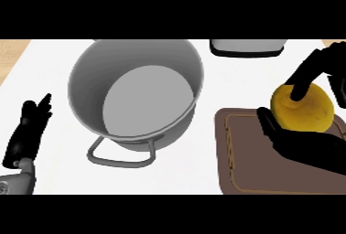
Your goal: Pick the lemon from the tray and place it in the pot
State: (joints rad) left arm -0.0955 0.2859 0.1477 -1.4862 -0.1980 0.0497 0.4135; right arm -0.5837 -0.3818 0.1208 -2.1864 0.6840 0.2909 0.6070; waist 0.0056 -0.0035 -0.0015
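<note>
While the pot (pixel 135 98) sits empty, right hand (pixel 307 146) fingers (pixel 302 82) clasp the lemon (pixel 302 109) above the tray (pixel 246 169).

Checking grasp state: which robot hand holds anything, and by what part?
Right robot hand holds the lemon, fingers curled round its sides, above the tray. Left robot hand holds nothing.

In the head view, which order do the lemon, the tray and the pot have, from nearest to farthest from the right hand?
1. Lemon: held in the right hand.
2. Tray: just below the hand, at the right.
3. Pot: farthest, left of centre.
</note>
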